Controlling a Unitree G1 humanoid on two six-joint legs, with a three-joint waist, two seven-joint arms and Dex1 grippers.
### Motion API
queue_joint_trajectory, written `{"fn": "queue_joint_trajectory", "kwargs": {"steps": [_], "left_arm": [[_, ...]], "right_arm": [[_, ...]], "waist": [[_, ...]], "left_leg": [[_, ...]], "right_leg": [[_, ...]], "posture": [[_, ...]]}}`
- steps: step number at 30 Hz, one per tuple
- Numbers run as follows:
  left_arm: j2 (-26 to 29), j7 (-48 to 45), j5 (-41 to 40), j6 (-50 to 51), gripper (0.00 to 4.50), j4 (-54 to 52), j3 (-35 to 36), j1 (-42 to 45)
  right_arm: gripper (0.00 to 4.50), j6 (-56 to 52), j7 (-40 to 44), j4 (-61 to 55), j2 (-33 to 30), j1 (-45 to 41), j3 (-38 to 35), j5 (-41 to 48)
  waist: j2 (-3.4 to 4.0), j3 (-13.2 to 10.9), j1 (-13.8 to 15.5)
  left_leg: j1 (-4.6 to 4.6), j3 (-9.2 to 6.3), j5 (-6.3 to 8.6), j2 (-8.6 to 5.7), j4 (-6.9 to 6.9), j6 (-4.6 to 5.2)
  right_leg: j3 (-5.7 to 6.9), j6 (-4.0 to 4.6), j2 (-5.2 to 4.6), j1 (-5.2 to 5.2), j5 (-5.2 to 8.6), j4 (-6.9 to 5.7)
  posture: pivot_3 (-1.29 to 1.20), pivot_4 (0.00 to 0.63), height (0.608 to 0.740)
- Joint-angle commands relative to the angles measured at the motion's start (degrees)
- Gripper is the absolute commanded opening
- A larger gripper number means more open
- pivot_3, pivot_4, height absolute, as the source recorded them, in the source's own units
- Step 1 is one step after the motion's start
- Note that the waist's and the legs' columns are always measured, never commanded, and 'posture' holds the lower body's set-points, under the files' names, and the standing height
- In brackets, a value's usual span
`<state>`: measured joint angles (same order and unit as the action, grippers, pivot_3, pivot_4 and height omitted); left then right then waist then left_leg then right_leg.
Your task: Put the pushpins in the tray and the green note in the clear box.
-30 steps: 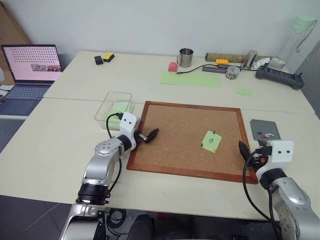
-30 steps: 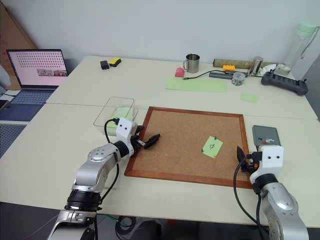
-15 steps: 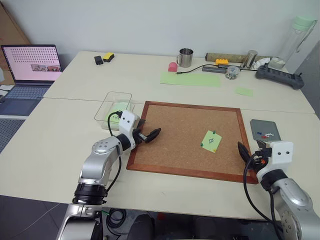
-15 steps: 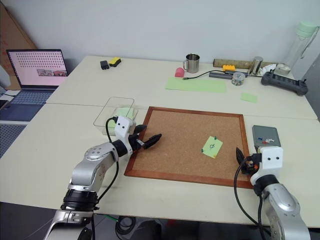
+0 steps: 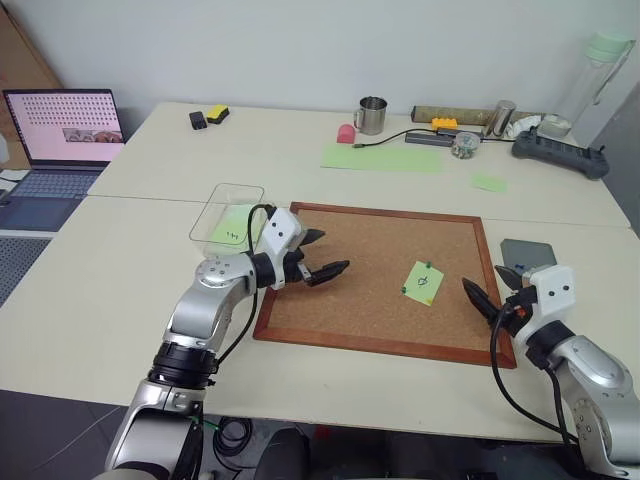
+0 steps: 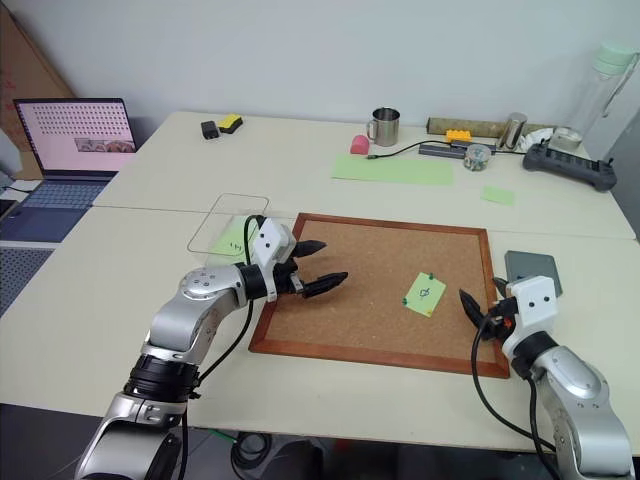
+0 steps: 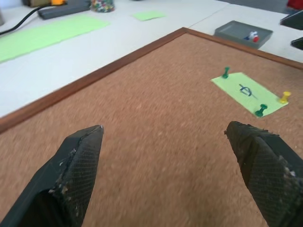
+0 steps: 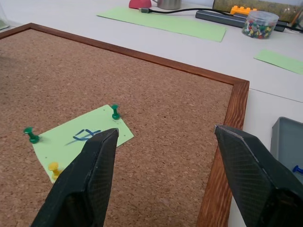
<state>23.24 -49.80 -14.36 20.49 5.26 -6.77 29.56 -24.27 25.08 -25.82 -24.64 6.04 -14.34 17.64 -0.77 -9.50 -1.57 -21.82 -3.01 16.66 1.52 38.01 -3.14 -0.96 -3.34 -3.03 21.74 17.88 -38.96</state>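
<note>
Left gripper (image 5: 322, 253) advanced; green note (image 5: 423, 281) pinned flat.

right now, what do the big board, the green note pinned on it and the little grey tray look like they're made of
Large square board: speckled matte brown face, likely cork, in a glossy reddish wooden-looking frame. Small light-green square note: thin flat matte sheet with pen marks, apparently paper. Small dark-grey square tray: smooth, uniform, low-rimmed, probably moulded plastic, though painted metal can't be ruled out.

Tray (image 8: 287, 142) cut by frame edge — pins inside blurred.
</note>
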Motion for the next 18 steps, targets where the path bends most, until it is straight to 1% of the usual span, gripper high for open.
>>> {"fn": "queue_joint_trajectory", "kwargs": {"steps": [1, 2, 3, 7, 14, 16, 18], "left_arm": [[-1.72, -1.05, -0.04, -3.45, 4.26, 0.81, -0.76, 2.13], [-2.24, -1.18, -0.09, -3.8, 4.05, 1.09, -0.93, 2.37], [-2.7, -1.51, -0.18, -4.1, 3.98, 1.33, -1.12, 2.56], [-4.26, -2.51, -0.31, -5.01, 3.1, 2.5, -1.89, 3.48], [-5.19, -3.92, 1.55, -7.86, 1.83, 5.91, -3.38, 4.66], [-5.49, -4.0, 1.76, -8.35, 1.56, 6.62, -3.51, 4.93], [-5.8, -4.39, 1.91, -8.79, 1.15, 7.52, -3.66, 5.06]], "right_arm": [[3.38, 0.1, -0.4, -1.15, -0.15, -2.0, 0.11, 0.8], [3.38, -0.21, -0.69, -1.27, -0.06, -2.44, 0.45, 0.7], [3.38, -0.52, -0.96, -1.35, 0.04, -2.88, 0.77, 0.59], [3.38, -1.36, -1.5, -0.26, 0.07, -5.23, 1.8, 0.3], [3.38, -0.79, -1.15, 3.08, 0.03, -8.14, 4.51, -0.89], [3.38, -0.59, -1.22, 3.99, -0.01, -8.81, 4.81, -1.01], [3.38, -0.4, -1.38, 5.27, -0.02, -9.53, 5.21, -1.33]], "waist": [[0.0, 0.0, 0.0], [0.0, 0.0, 0.01], [0.0, 0.0, 0.0], [0.0, 0.0, 0.0], [0.0, 0.0, -0.02], [0.0, 0.0, -0.02], [0.0, 0.0, -0.02]], "left_leg": [[0.0, 0.0, 0.0, 0.0, 0.0, 0.0], [0.0, -0.01, 0.0, 0.0, 0.0, 0.0], [0.0, -0.01, 0.0, 0.0, 0.0, 0.0], [-0.01, -0.01, 0.0, 0.0, 0.02, 0.0], [0.0, -0.01, 0.0, 0.0, 0.02, 0.0], [-0.01, -0.01, 0.0, -0.01, 0.03, 0.0], [-0.01, -0.01, 0.0, 0.0, 0.03, 0.0]], "right_leg": [[0.0, 0.0, 0.0, 0.0, 0.0, 0.0], [0.01, 0.0, 0.0, 0.0, 0.0, 0.0], [0.02, 0.0, 0.0, 0.0, 0.0, -0.01], [0.02, 0.0, 0.0, 0.0, 0.0, 0.0], [0.01, 0.0, 0.0, 0.0, 0.0, 0.0], [0.02, 0.0, 0.0, 0.0, 0.0, -0.01], [0.02, 0.0, 0.0, 0.0, 0.0, 0.0]], "posture": [[0.0, 0.15, 0.74], [0.0, 0.15, 0.74], [0.0, 0.15, 0.74], [0.0, 0.15, 0.74], [0.0, 0.15, 0.74], [0.0, 0.15, 0.74], [0.0, 0.15, 0.74]]}}
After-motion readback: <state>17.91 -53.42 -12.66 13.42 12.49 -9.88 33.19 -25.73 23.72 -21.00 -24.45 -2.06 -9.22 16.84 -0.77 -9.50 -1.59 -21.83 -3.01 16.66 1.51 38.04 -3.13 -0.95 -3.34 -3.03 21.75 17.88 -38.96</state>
